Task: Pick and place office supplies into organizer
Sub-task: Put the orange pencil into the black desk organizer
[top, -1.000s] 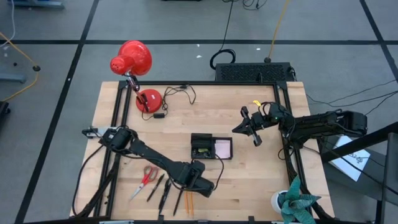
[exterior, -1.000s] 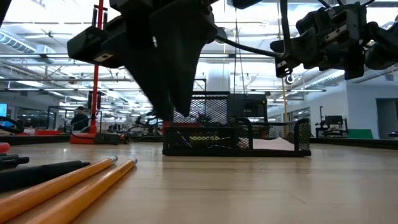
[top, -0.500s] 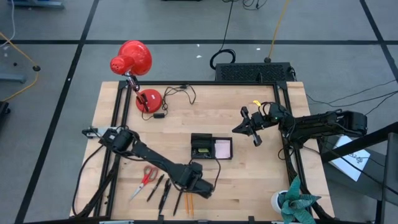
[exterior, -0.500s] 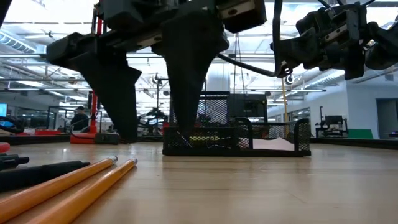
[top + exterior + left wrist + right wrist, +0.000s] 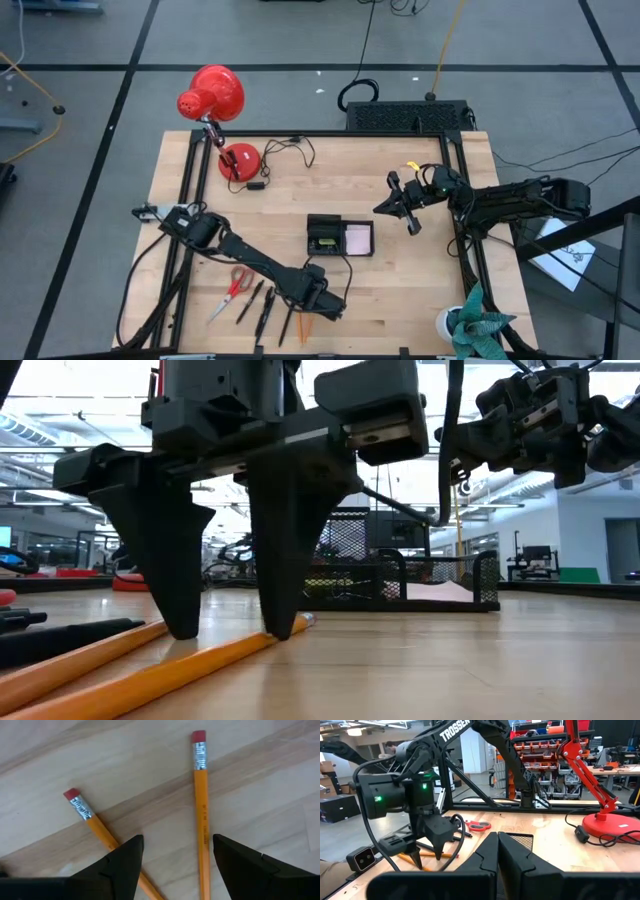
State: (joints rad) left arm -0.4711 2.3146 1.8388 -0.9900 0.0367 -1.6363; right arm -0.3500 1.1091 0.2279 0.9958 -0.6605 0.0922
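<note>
Two orange pencils (image 5: 202,815) (image 5: 92,817) lie on the wood near the table's near edge, eraser ends toward the far edge and splayed apart. My left gripper (image 5: 175,837) points straight down over them, open, its tips low at the table (image 5: 232,632). One pencil runs between the fingers; the other passes under one finger. Red-handled scissors (image 5: 238,285) and black pens (image 5: 258,305) lie to their left. The black organizer (image 5: 340,238) stands mid-table with a pink pad in it. My right gripper (image 5: 405,205) waits shut above the table's right part. My left gripper comes from above, fingers pointing down. One fingertip (image 5: 280,625) stands on or against the slanted pencil's shaft (image 5: 107,836), a little back from its eraser end. That pencil lies flat on the table. The other finger touches nothing that I can see.
A red desk lamp (image 5: 212,95) with its base (image 5: 240,160) and cord stands at the far left. A black box (image 5: 405,115) sits beyond the far edge. A teal plant (image 5: 478,325) is at the near right corner. Bare wood lies right of the pencils.
My left gripper has opened wide and sunk down onto the pencils. The far, eraser end of one pencil has swung toward the table's right, so the two pencils now lie splayed.
</note>
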